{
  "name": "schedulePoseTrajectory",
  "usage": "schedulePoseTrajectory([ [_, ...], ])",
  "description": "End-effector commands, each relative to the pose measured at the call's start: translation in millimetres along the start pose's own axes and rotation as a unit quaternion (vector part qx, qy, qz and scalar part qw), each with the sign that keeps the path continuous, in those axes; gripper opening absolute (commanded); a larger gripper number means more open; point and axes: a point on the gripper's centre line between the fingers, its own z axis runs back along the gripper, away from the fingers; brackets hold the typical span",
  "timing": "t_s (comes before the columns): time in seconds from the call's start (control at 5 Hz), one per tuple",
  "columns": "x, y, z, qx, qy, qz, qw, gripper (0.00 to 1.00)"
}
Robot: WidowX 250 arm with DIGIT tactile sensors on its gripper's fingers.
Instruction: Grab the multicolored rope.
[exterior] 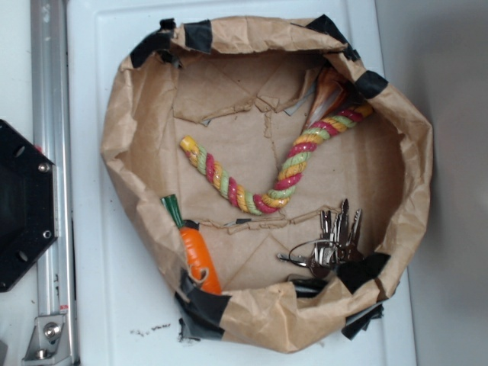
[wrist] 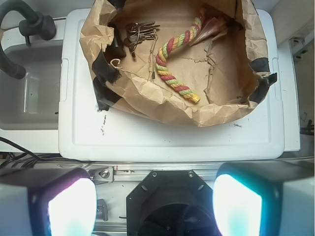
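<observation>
The multicolored rope, twisted from red, yellow and light green strands, lies curved on the floor of a crumpled brown paper bag. In the wrist view the multicolored rope sits far ahead, inside the brown paper bag. My gripper hangs well short of the bag, over the black robot base. Its two glowing fingers stand wide apart with nothing between them. The gripper is out of the exterior view.
An orange carrot toy with a green top leans on the bag's near-left wall. A bunch of keys lies at the lower right, seen also as keys. A white lid bears the bag. An aluminium rail runs beside it.
</observation>
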Motion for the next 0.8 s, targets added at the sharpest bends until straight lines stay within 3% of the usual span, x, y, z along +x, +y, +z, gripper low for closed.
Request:
schedulePoseTrajectory([
  [0.0, 0, 0, 0, 0.0, 0.0, 0.0, 1.0, 1.0],
  [0.2, 46, 19, -43, 0.01, -0.03, 0.123, 0.992, 1.0],
  [0.4, 89, 22, -76, 0.039, -0.027, 0.19, 0.981, 1.0],
  [0.6, 135, 25, -105, 0.043, -0.028, 0.208, 0.977, 1.0],
])
